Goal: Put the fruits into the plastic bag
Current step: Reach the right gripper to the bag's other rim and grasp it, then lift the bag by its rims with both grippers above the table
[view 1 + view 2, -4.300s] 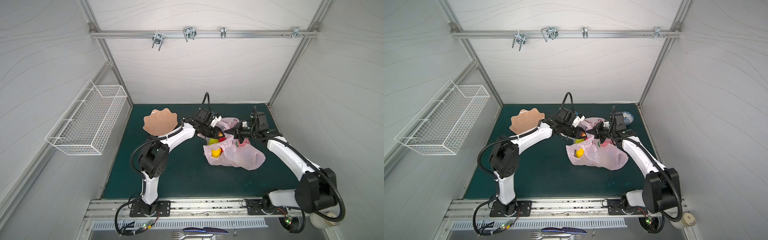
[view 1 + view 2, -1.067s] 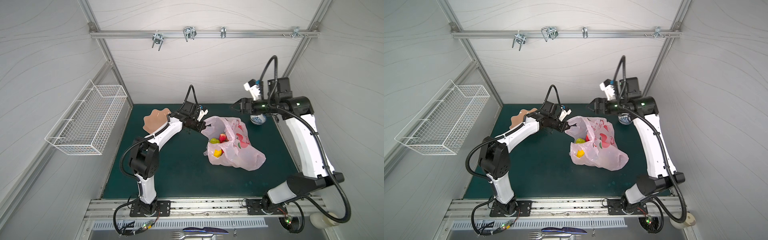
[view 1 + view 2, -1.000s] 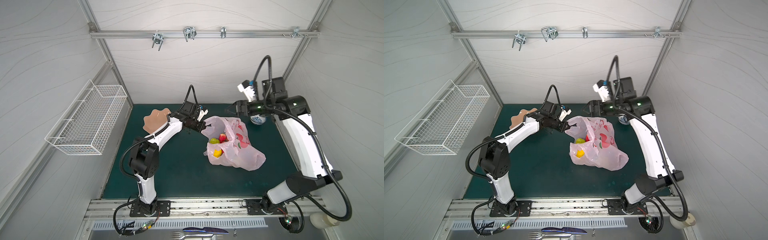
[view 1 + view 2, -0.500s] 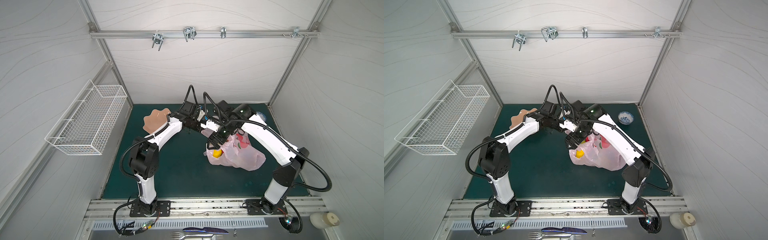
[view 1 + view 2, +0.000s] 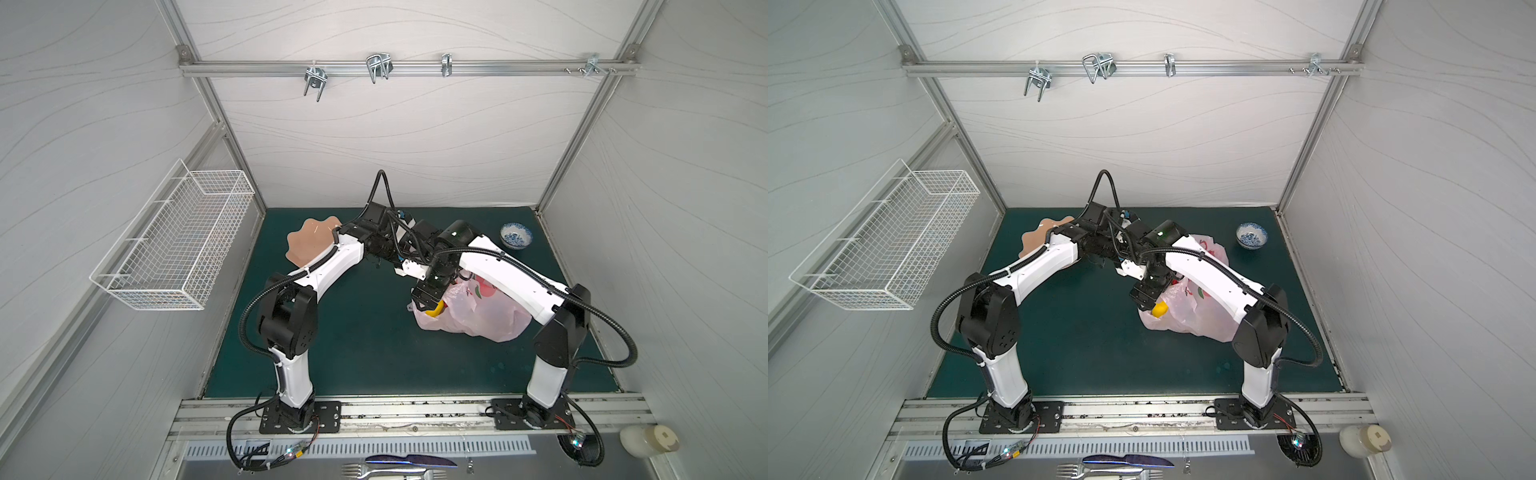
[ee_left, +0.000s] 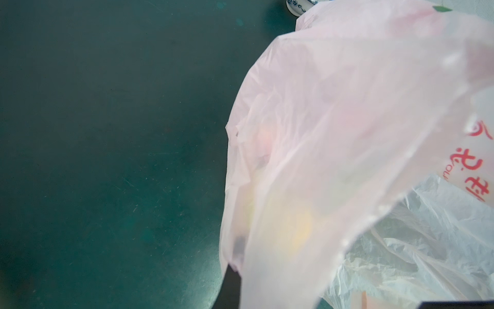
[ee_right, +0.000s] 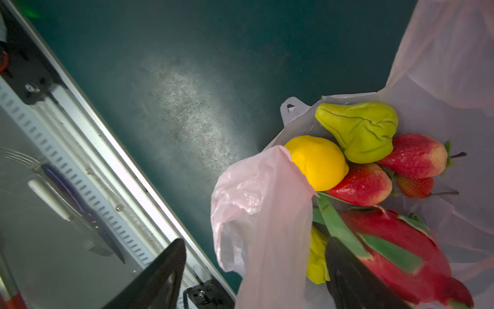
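The pale-pink plastic bag (image 5: 478, 320) (image 5: 1196, 316) lies on the green mat with its mouth toward the left. Inside it I see the fruits: a yellow lemon (image 7: 318, 160) (image 5: 436, 311), a green pear (image 7: 358, 131), red pieces (image 7: 361, 184) and a dragon fruit (image 7: 401, 248). My left gripper (image 5: 388, 253) is shut on the bag's far rim; the film (image 6: 334, 133) drapes over most of its wrist view. My right gripper (image 7: 254, 278) (image 5: 1146, 297) is open astride the near rim. One finger is inside by the dragon fruit, the other outside.
A peach scalloped dish (image 5: 307, 245) sits at the back left, partly under the left arm. A blue-and-white bowl (image 5: 515, 236) stands at the back right. A wire basket (image 5: 178, 245) hangs on the left wall. Cutlery (image 5: 399, 461) lies beyond the front rail.
The right arm has swung down from high at the back right to the bag's mouth, and its jaws have narrowed a little. The left gripper has kept its hold on the rim.
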`<act>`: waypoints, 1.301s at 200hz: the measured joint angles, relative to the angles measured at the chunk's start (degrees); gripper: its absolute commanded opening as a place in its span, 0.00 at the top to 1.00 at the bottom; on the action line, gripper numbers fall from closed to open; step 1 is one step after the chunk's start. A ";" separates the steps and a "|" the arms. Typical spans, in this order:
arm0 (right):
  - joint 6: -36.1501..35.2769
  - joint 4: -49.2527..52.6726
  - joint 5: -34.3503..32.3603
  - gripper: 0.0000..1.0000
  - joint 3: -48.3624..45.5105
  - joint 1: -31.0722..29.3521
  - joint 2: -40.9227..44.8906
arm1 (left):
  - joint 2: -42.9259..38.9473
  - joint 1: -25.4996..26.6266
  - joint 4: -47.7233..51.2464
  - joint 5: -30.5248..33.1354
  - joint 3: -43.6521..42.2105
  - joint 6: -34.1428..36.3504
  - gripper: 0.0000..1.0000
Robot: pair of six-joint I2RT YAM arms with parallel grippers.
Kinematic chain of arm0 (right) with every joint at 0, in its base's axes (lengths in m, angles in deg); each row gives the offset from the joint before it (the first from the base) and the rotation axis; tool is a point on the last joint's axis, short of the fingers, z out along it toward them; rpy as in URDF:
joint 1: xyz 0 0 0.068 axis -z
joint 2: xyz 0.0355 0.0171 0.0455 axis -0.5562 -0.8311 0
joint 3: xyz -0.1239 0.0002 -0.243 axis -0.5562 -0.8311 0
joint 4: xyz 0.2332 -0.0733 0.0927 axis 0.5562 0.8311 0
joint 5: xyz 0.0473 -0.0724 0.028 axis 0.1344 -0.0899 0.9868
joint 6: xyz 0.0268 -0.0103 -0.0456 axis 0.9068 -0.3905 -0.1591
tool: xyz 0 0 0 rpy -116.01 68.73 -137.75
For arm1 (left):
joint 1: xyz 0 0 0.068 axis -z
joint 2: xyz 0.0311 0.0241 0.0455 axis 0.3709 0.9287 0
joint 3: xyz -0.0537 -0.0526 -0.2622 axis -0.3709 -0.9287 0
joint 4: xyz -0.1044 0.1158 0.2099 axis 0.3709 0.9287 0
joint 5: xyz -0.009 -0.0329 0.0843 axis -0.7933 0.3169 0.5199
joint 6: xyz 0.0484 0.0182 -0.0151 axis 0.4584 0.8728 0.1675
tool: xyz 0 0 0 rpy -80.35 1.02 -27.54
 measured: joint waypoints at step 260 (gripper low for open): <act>31.71 -40.11 25.16 1.00 -9.49 35.47 32.35 | 3.26 -19.47 12.57 -6.27 58.45 -35.45 1.00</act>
